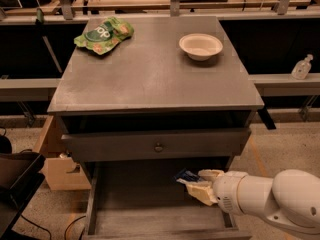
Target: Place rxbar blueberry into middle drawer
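You can see only the left end of the rxbar blueberry (186,176); the rest of the dark blue wrapper is hidden between the cream fingers (202,193) of the gripper (196,181), which is clamped on it. From the part that shows, its long axis seems to run roughly left to right, with the free end pointing left toward the drawer's centre. Any print on it is too faint to read.

The gripper holds the bar above the right side of the pulled-out middle drawer (145,211), and you cannot tell whether the bar touches the floor. The back of the drawer is in shadow under the upper drawer front (120,145) with its round knob (158,147), and the bottom edge of the view cuts off the drawer's front. The white arm (280,201) runs out at the lower right corner.

On the cabinet top (150,79) a green snack bag (103,34) lies at the back left and a white bowl (200,46) at the back right, well apart.
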